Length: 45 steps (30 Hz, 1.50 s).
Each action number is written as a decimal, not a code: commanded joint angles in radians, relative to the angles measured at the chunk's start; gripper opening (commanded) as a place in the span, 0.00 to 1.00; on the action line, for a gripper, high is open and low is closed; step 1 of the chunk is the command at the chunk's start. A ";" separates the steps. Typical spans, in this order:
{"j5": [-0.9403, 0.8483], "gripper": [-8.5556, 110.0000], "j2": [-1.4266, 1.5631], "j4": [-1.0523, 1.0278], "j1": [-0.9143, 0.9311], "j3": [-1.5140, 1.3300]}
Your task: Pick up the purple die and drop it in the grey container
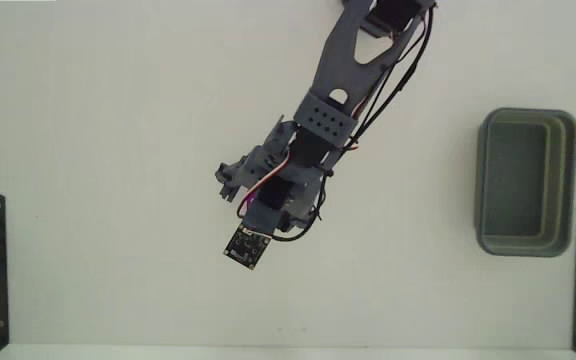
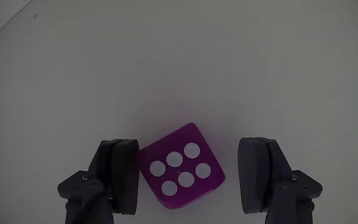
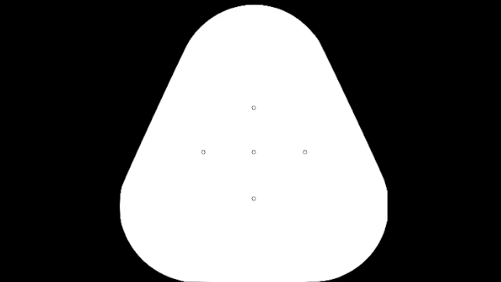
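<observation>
Down low, the hand (image 2: 191, 183) was spread wide, with the purple die (image 2: 181, 173) between its fingers (image 2: 122, 174), touching one.

Purple die (image 2: 181, 167): small magenta cube, white pips, six-face up, turned diagonally in wrist view, resting flat on white worktop (image 2: 179, 62), near worktop middle; in fixed view only magenta sliver shows.

Grey container (image 1: 525, 182): grey-green rectangular tray, rounded corners, thick rim, empty, upright near worktop's right edge in fixed view, well apart from die.
</observation>
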<state>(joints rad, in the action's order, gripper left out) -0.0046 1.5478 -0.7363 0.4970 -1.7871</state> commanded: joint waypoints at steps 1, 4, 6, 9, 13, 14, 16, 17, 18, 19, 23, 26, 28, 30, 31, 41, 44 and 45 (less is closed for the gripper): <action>0.005 0.88 0.026 0.003 0.010 -0.004; 0.005 0.88 0.026 0.003 0.010 -0.004; 0.005 0.87 0.026 0.003 0.010 -0.004; 0.005 0.87 0.026 0.003 0.010 -0.004; 0.005 0.86 0.026 0.003 0.010 -0.004; 0.005 0.85 0.026 0.003 0.010 -0.004; 0.005 0.85 0.026 0.003 0.010 -0.004; 0.005 0.85 0.026 0.003 0.010 -0.004; 0.005 0.85 0.026 0.003 0.010 -0.004; 0.005 0.84 0.026 0.003 0.010 -0.004; 0.005 0.84 0.026 0.003 0.010 -0.004; 0.005 0.83 0.026 0.003 0.010 -0.004; 0.005 0.82 0.026 0.003 0.010 -0.004; 0.005 0.82 0.026 0.003 0.010 -0.004; 0.005 0.82 0.026 0.003 0.010 -0.004; 0.005 0.80 0.026 0.003 0.010 -0.004; 0.005 0.79 0.026 0.003 0.010 -0.004; 0.005 0.79 0.026 0.003 0.010 -0.004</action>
<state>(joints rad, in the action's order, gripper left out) -0.0046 1.5478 -0.7363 0.4955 -1.7871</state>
